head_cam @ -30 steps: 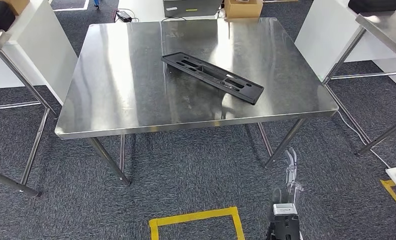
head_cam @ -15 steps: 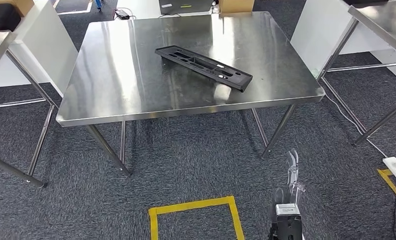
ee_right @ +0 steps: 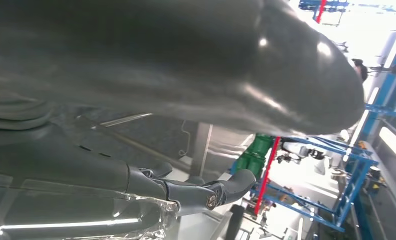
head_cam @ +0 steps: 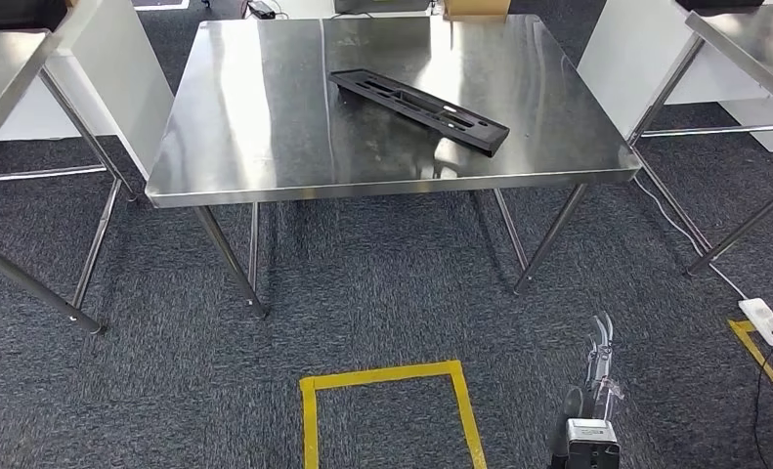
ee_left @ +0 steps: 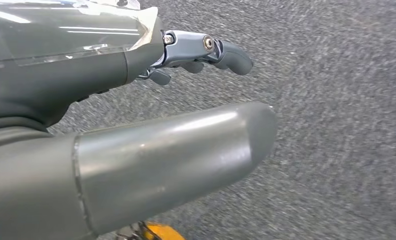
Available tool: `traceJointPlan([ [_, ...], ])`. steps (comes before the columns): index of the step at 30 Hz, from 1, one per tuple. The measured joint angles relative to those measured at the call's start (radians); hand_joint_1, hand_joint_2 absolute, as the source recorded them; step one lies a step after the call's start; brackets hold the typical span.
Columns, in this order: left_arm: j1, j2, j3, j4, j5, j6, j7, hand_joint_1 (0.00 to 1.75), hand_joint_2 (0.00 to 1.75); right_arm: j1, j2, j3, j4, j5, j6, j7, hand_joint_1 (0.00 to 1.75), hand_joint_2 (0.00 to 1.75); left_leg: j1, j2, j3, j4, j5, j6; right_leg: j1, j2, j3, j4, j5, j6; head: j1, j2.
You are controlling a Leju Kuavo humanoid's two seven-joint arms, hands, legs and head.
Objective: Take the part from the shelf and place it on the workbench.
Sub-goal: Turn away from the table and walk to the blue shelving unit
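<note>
Right hand (head_cam: 600, 363) hangs empty, fingers apart; long black plastic part (head_cam: 419, 109) already lies mid-tabletop on steel workbench (head_cam: 265, 166), placement apparently done.

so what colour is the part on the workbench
Black, clearest in the head view: the part lies on the steel workbench.

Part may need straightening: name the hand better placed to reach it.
Probably right: the right hand hangs nearer the right end of the long black plastic part; the left hand hangs over grey carpet.
</note>
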Motion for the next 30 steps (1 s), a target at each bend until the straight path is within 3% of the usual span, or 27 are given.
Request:
traceJointPlan([
  [1, 0.0, 0.0, 0.0, 0.0, 0.0, 0.001, 0.0, 0.0, 0.0, 0.002, 0.001, -0.006, -0.001, 0.0, 0.005, -0.001, 0.0, 0.0, -0.001, 0.001, -0.015, 0.001, 0.013, -0.001, 0.0, 0.001, 0.011, 0.024, 0.005, 0.01, 0.0, 0.0],
  [2, -0.001, -0.001, 0.0, 0.0, -0.001, 0.002, 0.0, 0.0, 0.0, 0.004, 0.002, -0.011, -0.001, 0.001, 0.009, -0.002, 0.0, 0.0, -0.002, 0.002, -0.029, 0.002, 0.025, -0.003, 0.0, 0.002, 0.039, 0.013, 0.027, 0.021, 0.0, 0.0],
  [3, -0.001, -0.001, 0.0, 0.0, -0.001, 0.004, 0.0, 0.0, 0.0, 0.005, 0.003, -0.015, -0.001, 0.002, 0.013, -0.002, 0.0, 0.0, -0.002, 0.003, -0.042, 0.004, 0.038, -0.006, 0.0, 0.002, 0.084, -0.033, 0.052, 0.03, 0.0, 0.0],
  [4, -0.001, -0.001, 0.0, 0.0, -0.001, 0.005, 0.0, 0.0, 0.0, 0.006, 0.004, -0.018, -0.002, 0.003, 0.016, -0.002, 0.0, 0.0, -0.003, 0.003, -0.052, 0.005, 0.049, -0.01, 0.001, 0.003, 0.141, -0.107, 0.064, 0.031, 0.0, 0.0],
  [6, -0.002, -0.002, 0.0, 0.0, -0.002, 0.008, 0.001, 0.0, 0.0, 0.008, 0.006, -0.023, -0.005, 0.003, 0.021, -0.003, 0.0, 0.0, -0.006, 0.002, -0.064, 0.005, 0.071, -0.022, 0.008, 0.005, 0.24, -0.262, 0.05, 0.017, -0.001, 0.0],
  [8, -0.002, -0.002, 0.0, 0.0, -0.005, 0.01, 0.003, 0.0, 0.0, 0.009, 0.007, -0.029, -0.007, 0.001, 0.025, -0.005, 0.0, 0.0, -0.007, 0.002, -0.067, -0.001, 0.093, -0.033, 0.017, 0.006, 0.265, -0.323, 0.036, -0.001, -0.002, 0.0],
  [10, -0.001, 0.0, 0.0, 0.0, -0.008, 0.011, 0.006, 0.0, 0.0, 0.009, 0.006, -0.034, -0.008, -0.002, 0.028, -0.006, 0.0, 0.0, -0.002, 0.001, -0.074, 0.001, 0.088, -0.044, 0.007, 0.004, 0.246, -0.32, 0.053, -0.02, -0.004, 0.0],
  [11, 0.0, 0.0, 0.0, 0.0, -0.01, 0.012, 0.007, 0.0, 0.0, 0.01, 0.006, -0.036, -0.008, -0.004, 0.03, -0.006, 0.0, 0.0, 0.001, 0.0, -0.082, 0.021, 0.055, -0.049, 0.003, 0.002, 0.235, -0.32, 0.065, -0.033, -0.005, 0.0],
  [13, 0.0, 0.001, 0.0, 0.001, -0.01, 0.013, 0.008, 0.0, 0.0, 0.012, 0.006, -0.038, -0.008, -0.006, 0.033, -0.006, 0.0, 0.0, 0.004, -0.003, -0.104, 0.117, -0.055, -0.056, 0.001, -0.003, 0.211, -0.319, 0.089, -0.051, -0.006, 0.0],
  [14, 0.0, 0.001, 0.0, 0.001, -0.01, 0.013, 0.008, 0.0, 0.0, 0.014, 0.006, -0.039, -0.008, -0.007, 0.034, -0.006, 0.0, 0.0, 0.004, -0.004, -0.115, 0.183, -0.103, -0.059, 0.004, -0.005, 0.197, -0.317, 0.101, -0.056, -0.006, 0.0],
  [15, 0.0, 0.002, 0.0, 0.001, -0.01, 0.013, 0.008, 0.0, 0.0, 0.015, 0.006, -0.04, -0.008, -0.008, 0.037, -0.006, 0.0, 0.0, 0.005, -0.004, -0.12, 0.241, -0.126, -0.062, 0.006, -0.006, 0.183, -0.314, 0.111, -0.055, -0.006, 0.0],
  [16, 0.0, 0.002, 0.0, 0.001, -0.01, 0.013, 0.007, 0.0, 0.0, 0.017, 0.006, -0.04, -0.008, -0.009, 0.039, -0.006, 0.0, 0.0, 0.006, -0.004, -0.114, 0.275, -0.123, -0.064, 0.007, -0.007, 0.167, -0.307, 0.119, -0.054, -0.006, 0.0],
  [17, 0.0, 0.002, 0.0, 0.001, -0.01, 0.013, 0.007, 0.0, 0.0, 0.018, 0.006, -0.04, -0.008, -0.01, 0.041, -0.006, 0.0, 0.0, 0.007, -0.004, -0.094, 0.277, -0.101, -0.065, 0.007, -0.008, 0.151, -0.298, 0.126, -0.05, -0.006, 0.0],
  [19, -0.001, 0.002, 0.0, 0.001, -0.01, 0.015, 0.005, 0.0, 0.0, 0.019, 0.006, -0.041, -0.008, -0.012, 0.042, -0.006, 0.0, 0.0, 0.009, -0.004, -0.012, 0.187, -0.057, -0.062, 0.007, -0.008, 0.12, -0.276, 0.135, -0.043, -0.006, 0.0],
  [21, -0.003, 0.002, 0.0, 0.001, -0.011, 0.017, 0.005, 0.0, 0.0, 0.013, 0.006, -0.042, -0.008, -0.014, 0.043, -0.006, 0.0, 0.0, 0.006, -0.005, 0.07, 0.065, -0.062, -0.054, 0.009, -0.01, 0.097, -0.257, 0.142, -0.031, -0.005, 0.0],
  [22, -0.004, 0.002, 0.0, 0.001, -0.013, 0.018, 0.006, 0.0, 0.0, 0.008, 0.005, -0.042, -0.007, -0.015, 0.043, -0.006, 0.0, 0.0, 0.003, -0.006, 0.089, 0.028, -0.073, -0.049, 0.009, -0.011, 0.089, -0.253, 0.148, -0.023, -0.005, 0.0],
  [24, -0.005, 0.001, 0.0, 0.001, -0.016, 0.02, 0.008, 0.0, 0.0, -0.004, 0.005, -0.042, -0.007, -0.017, 0.043, -0.006, 0.0, 0.0, -0.002, -0.006, 0.086, 0.005, -0.072, -0.038, 0.012, -0.012, 0.078, -0.252, 0.163, -0.006, -0.005, 0.0],
  [26, -0.008, 0.0, 0.0, 0.001, -0.019, 0.021, 0.01, 0.0, 0.0, -0.012, 0.002, -0.044, -0.005, -0.019, 0.042, -0.005, 0.0, 0.0, 0.001, -0.002, 0.073, -0.013, -0.053, -0.02, 0.012, -0.009, 0.057, -0.231, 0.145, 0.0, -0.003, 0.0],
  [28, -0.009, -0.001, 0.0, 0.001, -0.02, 0.021, 0.012, 0.0, 0.0, -0.015, -0.003, -0.046, -0.003, -0.02, 0.041, -0.004, 0.0, 0.0, 0.003, 0.002, 0.055, -0.021, -0.03, -0.007, 0.009, -0.002, 0.023, -0.146, 0.072, -0.009, 0.0, 0.0],
  [30, -0.01, -0.002, 0.0, 0.001, -0.021, 0.021, 0.013, 0.0, 0.0, -0.016, -0.004, -0.048, -0.001, -0.021, 0.04, -0.003, 0.0, 0.0, 0.003, 0.003, 0.027, -0.021, -0.008, -0.006, 0.006, 0.001, -0.005, -0.027, 0.007, -0.011, 0.003, 0.0],
])
